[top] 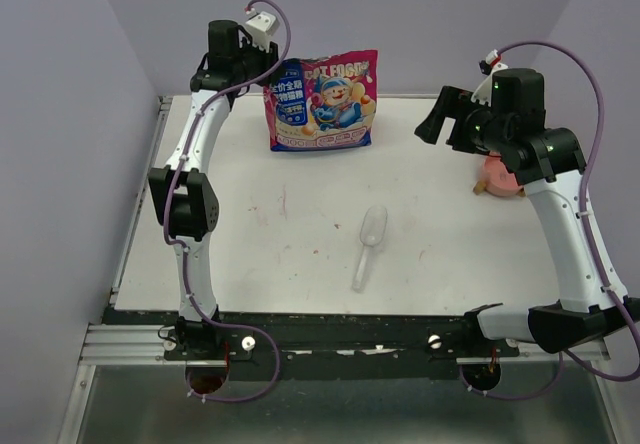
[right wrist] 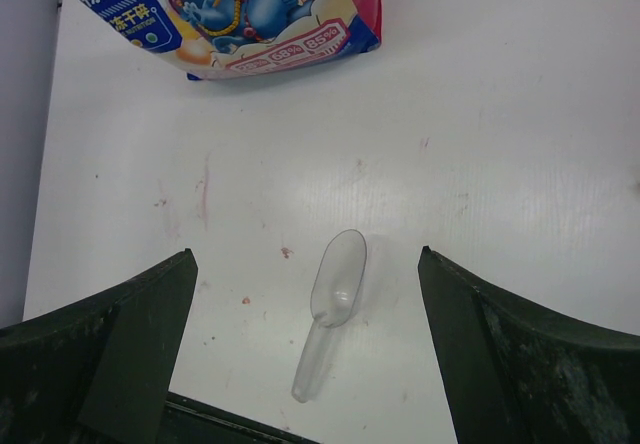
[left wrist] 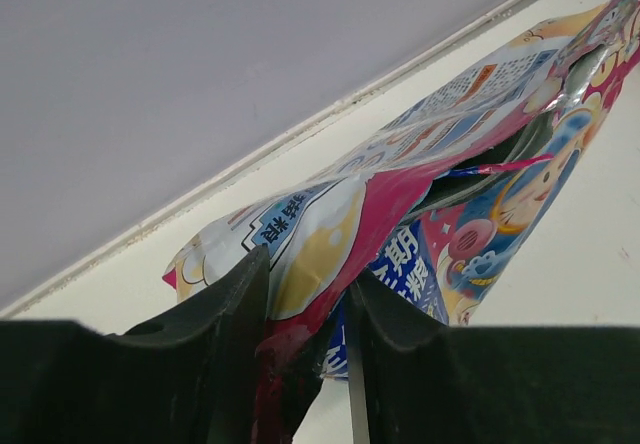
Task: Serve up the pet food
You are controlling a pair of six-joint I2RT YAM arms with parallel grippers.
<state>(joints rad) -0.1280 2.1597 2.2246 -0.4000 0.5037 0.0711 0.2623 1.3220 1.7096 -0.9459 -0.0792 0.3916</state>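
On the white table [top: 300, 234] the cat food bag [top: 322, 104] stands at the far edge, its top between the left gripper's [left wrist: 312, 266] close-set jaws; clamped or not, I cannot tell. The right gripper [right wrist: 305, 264] gapes empty. A clear scoop [top: 368, 246] lies mid-table. The kibble is out of sight.

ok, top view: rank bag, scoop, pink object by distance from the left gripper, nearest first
1. bag: back edge, top corner between the jaws of the left gripper.
2. scoop: table centre.
3. pink object: far right, partly behind the right arm.
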